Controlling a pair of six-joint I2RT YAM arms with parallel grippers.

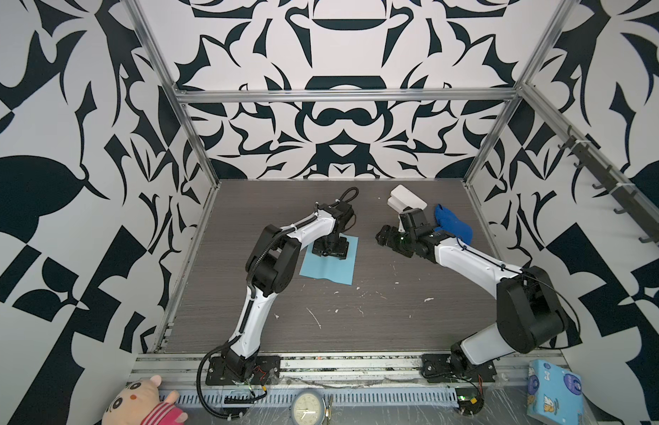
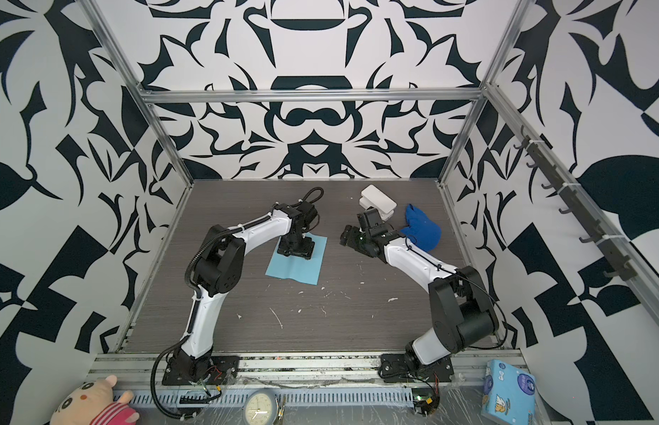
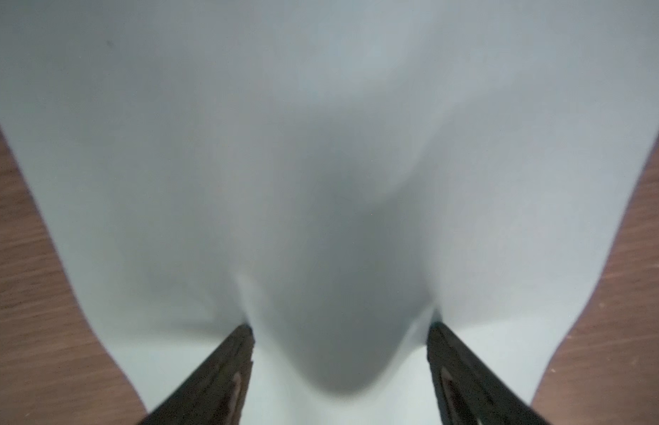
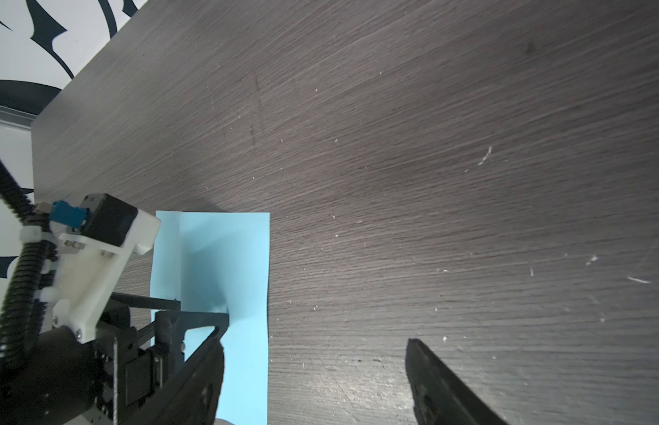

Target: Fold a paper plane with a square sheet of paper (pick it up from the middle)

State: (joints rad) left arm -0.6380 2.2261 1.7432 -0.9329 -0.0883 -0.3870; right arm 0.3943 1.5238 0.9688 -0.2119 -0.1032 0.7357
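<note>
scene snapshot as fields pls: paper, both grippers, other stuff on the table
paper: square sheet of paper lying on the table, unfolded, middle humped up
left gripper: down on the sheet's middle, fingertips touching it, jaws apart, hump between them
right gripper: open, empty, above bare table beside the sheet
clutter: blue cloth and white box at the back right
plane: not formed yet

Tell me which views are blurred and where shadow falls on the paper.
Left wrist view: soft and washed out, the square sheet of paper looks grey-white, shadow at the left gripper. Right wrist view: sharp, same shadow. Both top views: sharp.
</note>
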